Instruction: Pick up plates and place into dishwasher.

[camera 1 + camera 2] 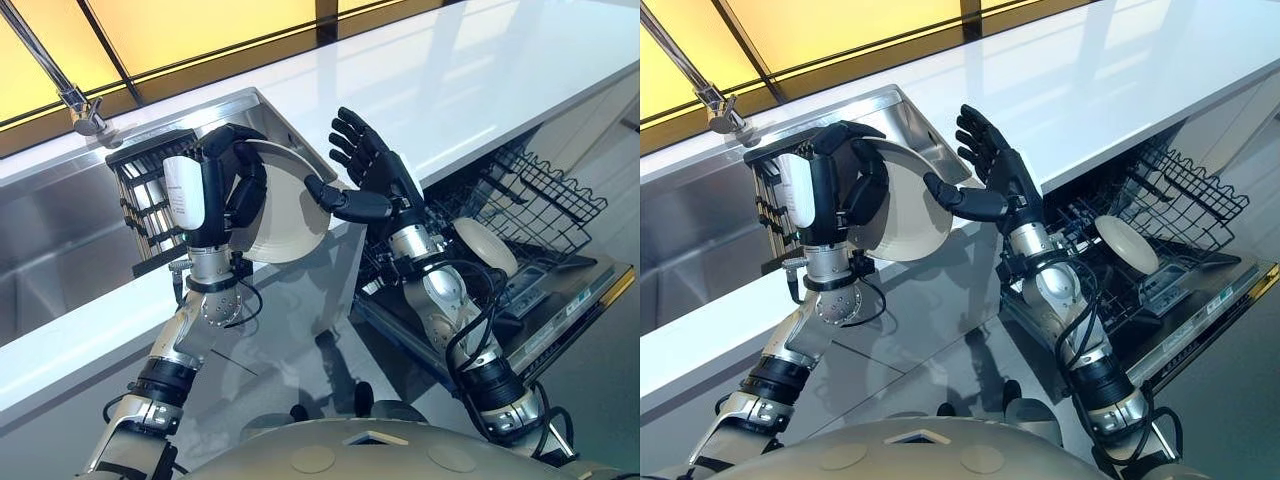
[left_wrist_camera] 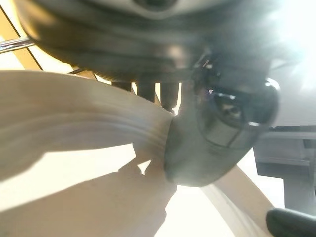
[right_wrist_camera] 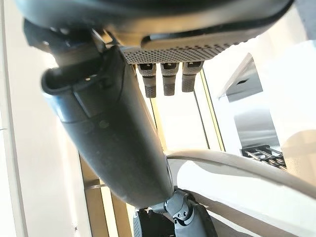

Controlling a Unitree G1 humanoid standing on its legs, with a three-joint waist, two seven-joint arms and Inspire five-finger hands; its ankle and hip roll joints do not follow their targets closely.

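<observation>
My left hand is curled round a cream plate, holding it upright above the counter edge beside the sink. Its wrist view shows the plate's underside close up with the thumb pressed on it. My right hand is open, fingers spread upward, its thumb touching the plate's right rim. A second cream plate stands in the lower rack of the open dishwasher to the right.
A black dish rack sits in the steel sink behind the left hand, under a tap. The white counter runs across the back. The dishwasher's wire rack is pulled out over its lowered door.
</observation>
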